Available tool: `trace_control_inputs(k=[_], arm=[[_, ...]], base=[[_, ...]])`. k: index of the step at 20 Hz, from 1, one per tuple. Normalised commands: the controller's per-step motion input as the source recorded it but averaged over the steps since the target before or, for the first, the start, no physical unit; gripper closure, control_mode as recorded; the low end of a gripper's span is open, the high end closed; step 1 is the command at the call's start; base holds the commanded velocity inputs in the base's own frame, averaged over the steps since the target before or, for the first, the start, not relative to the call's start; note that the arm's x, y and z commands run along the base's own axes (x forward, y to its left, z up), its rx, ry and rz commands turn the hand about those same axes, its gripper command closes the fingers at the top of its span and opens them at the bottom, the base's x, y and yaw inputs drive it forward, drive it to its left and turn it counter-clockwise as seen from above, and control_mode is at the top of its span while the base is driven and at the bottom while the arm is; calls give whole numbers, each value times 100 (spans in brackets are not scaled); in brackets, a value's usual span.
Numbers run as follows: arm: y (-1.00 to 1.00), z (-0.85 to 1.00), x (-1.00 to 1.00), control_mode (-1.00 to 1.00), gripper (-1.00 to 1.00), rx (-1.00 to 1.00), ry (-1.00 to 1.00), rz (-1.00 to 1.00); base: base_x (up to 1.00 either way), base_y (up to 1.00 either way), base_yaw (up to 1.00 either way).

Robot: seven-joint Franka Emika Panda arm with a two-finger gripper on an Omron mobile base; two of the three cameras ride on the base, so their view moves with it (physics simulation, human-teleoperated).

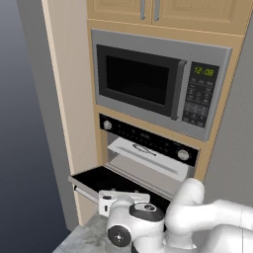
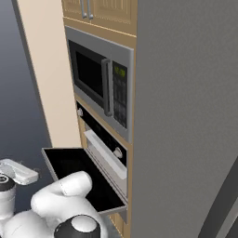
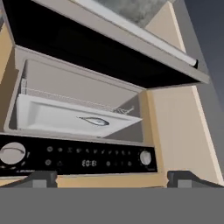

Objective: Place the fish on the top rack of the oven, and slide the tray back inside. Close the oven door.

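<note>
Black glass lies flat at the left of the scene: the wide oven door [image 1: 101, 179] with its silver bar handle hangs open, level, in front of the cavity. Just in front of it, low down, the white arm's two-finger gripper [image 1: 109, 203] hovers with its fingers spread wide apart and nothing between them; in the hand view the two dark fingertips [image 3: 37, 179] stand far apart at the bottom edge.

Further right, inside the built-in steel-trimmed oven [image 1: 148, 153], the flat pale grey-white tray [image 1: 148, 157] that serves as the top rack sits inside the cavity, its front edge at about the mouth. The small slender dark grey fish [image 1: 144, 149] lies on it, roughly mid-tray; the hand view shows the same fish [image 3: 94, 121] resting flat on the sheet.

Above sits the silver microwave with green digits [image 1: 160, 81], not part of the job.

As I judge it, the placing is done. Left to do: swing the door up and shut. The gripper looks free and ready to close the door.
</note>
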Motion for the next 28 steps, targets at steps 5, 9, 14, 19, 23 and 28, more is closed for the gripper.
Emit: trace_control_inputs(k=[5, 9, 14, 19, 23, 28], arm=[[83, -52, -32, -100, -100, 0, 0, -18], [70, -67, 0, -100, -100, 0, -2, -23], [73, -79, 0, -100, -100, 0, 0, -28], [65, -85, 0, -100, -100, 0, 0, -27], [2, -95, 0, -100, -100, -3, -1, -19], [-2, -94, 0, -100, -100, -6, -2, -17]], base=[[0, 0, 0], [0, 0, 0], [0, 0, 0], [0, 0, 0], [0, 0, 0], [0, 0, 0]])
